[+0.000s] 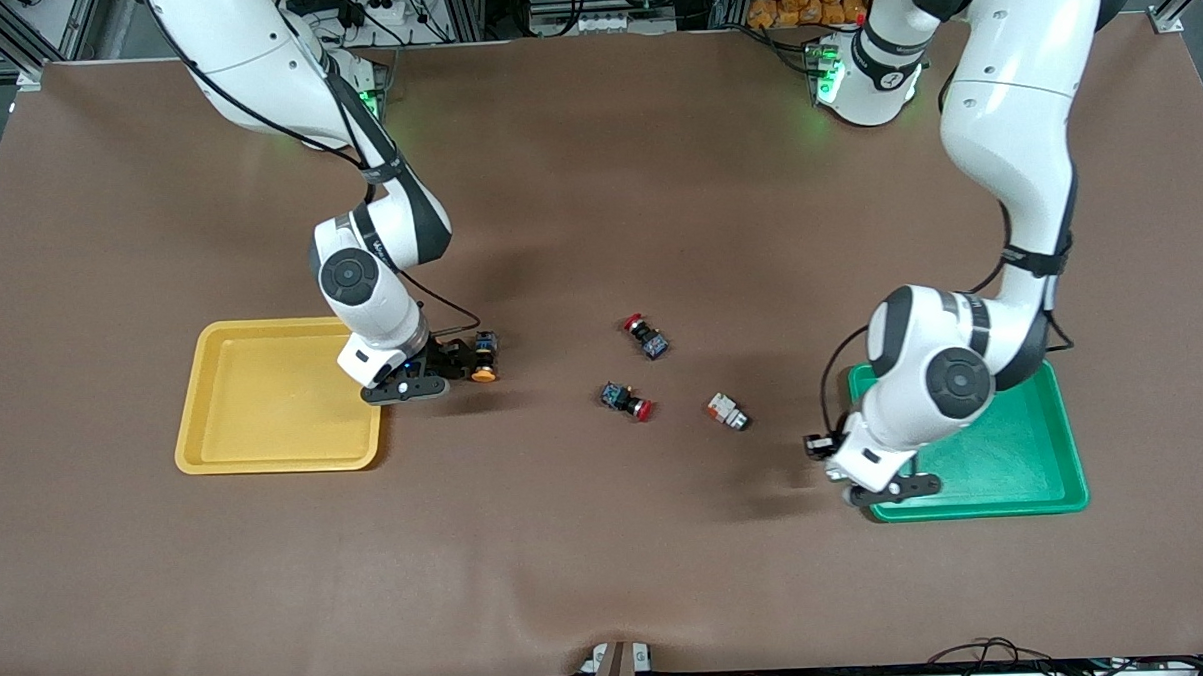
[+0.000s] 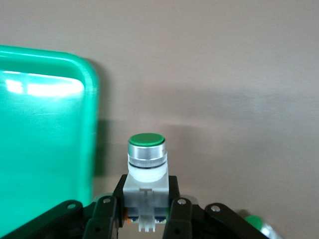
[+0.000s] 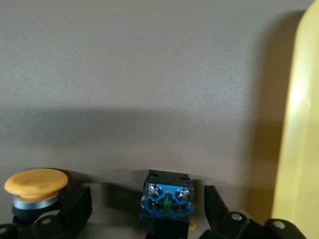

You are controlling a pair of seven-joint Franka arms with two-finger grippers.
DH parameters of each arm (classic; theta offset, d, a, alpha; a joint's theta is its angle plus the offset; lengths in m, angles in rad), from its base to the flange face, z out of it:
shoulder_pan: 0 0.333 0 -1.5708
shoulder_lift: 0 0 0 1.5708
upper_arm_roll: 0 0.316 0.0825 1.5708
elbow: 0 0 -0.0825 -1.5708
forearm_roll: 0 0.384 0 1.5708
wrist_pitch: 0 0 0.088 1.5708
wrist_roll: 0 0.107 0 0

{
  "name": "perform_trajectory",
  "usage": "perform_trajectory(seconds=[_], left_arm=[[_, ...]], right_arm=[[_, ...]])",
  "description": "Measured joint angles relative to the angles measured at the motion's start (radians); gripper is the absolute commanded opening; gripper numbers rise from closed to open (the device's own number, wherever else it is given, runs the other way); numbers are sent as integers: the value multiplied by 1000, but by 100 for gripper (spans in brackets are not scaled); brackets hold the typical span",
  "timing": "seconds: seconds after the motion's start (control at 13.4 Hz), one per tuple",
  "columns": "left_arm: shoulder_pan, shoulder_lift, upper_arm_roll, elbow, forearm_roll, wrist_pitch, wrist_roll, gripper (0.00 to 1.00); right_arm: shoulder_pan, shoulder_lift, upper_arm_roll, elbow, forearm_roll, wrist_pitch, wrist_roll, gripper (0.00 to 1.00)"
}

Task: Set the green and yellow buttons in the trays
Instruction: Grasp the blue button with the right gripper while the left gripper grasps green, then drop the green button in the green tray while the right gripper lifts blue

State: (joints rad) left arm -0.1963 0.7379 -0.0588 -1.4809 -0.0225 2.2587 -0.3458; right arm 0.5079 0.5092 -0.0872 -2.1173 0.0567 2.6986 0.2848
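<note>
Left gripper (image 2: 144,219): clamped on green-capped button (image 2: 146,158), beside green tray (image 1: 1026,463).
Right gripper (image 3: 147,211): fingers apart, straddling a black-blue switch (image 3: 167,201), seemingly not gripping; yellow-capped button (image 3: 35,185) alongside, yellow tray (image 1: 253,400) near.

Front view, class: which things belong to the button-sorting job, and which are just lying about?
Job: yellow tray, green tray, green button in left gripper, yellow-capped button by right gripper, white button mid-table.
Lying about: two red-capped buttons.
</note>
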Motion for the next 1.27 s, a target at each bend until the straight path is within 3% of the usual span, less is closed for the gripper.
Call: perform_trajectory(seconds=[0.07,0.15,0.3,0.6,0.67,0.74,1.12,1.19,1.27], left_arm=[[10,-3,4,1,3,-27,17,0],[25,-4,6,5,12,-57,43,0],[55,-5,8,8,33,-104,87,0],[74,-3,10,4,72,-154,126,4],[79,-2,11,1,82,-168,159,11],[84,-1,11,-2,84,-185,186,32],[91,4,11,-28,87,-216,209,36],[91,6,11,-34,87,-216,209,40],[91,9,11,-39,87,-216,209,59]], right_arm=[[2,5,0,-1,0,7,0,99],[2,8,0,-1,0,9,0,77],[2,8,0,-1,0,10,0,2],[2,1,-4,-1,0,11,0,0],[2,0,-5,-1,0,10,0,0],[2,0,-5,-1,0,10,0,0],[-4,-6,-6,1,1,1,0,0],[-8,-17,-8,4,1,-18,-2,0],[-16,-39,-8,7,1,-49,-8,0]])
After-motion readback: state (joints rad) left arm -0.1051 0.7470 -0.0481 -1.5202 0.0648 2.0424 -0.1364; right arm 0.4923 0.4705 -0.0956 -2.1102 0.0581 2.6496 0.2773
